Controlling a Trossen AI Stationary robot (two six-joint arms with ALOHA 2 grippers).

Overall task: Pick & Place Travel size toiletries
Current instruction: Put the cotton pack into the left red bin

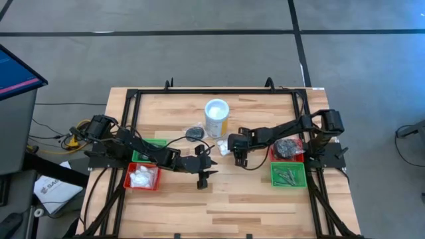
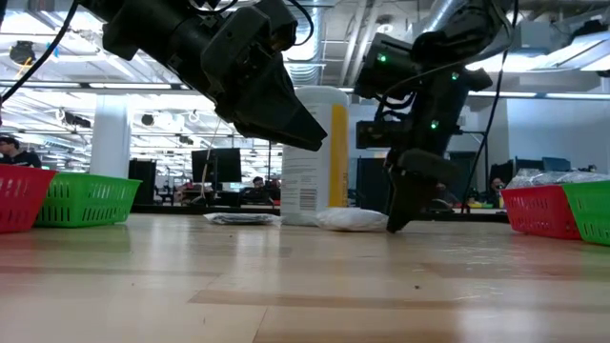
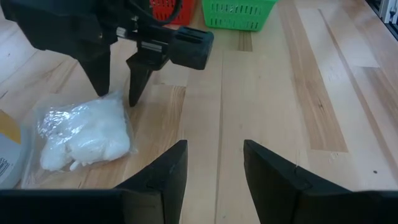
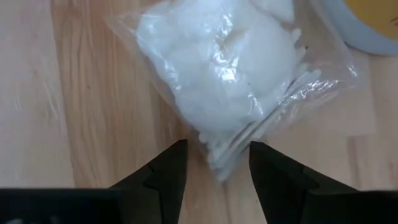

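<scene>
A clear plastic bag of white travel size toiletries lies flat on the wooden table, just in front of the tall white canister. My right gripper points steeply down, open, with one finger on each side of the bag's near end. My left gripper hangs open above bare table to the left of the bag, with nothing between its fingers. A dark flat packet lies left of the canister. My right gripper's fingers come down from above on either side of the bag's crimped end, tips near the table. I cannot tell whether they touch the plastic. The bag lies flat on the table.
At the left stand a red tray with white packets and a green tray. At the right stand a red tray with dark items and a green tray with silvery items. Bare wood lies toward the near edge.
</scene>
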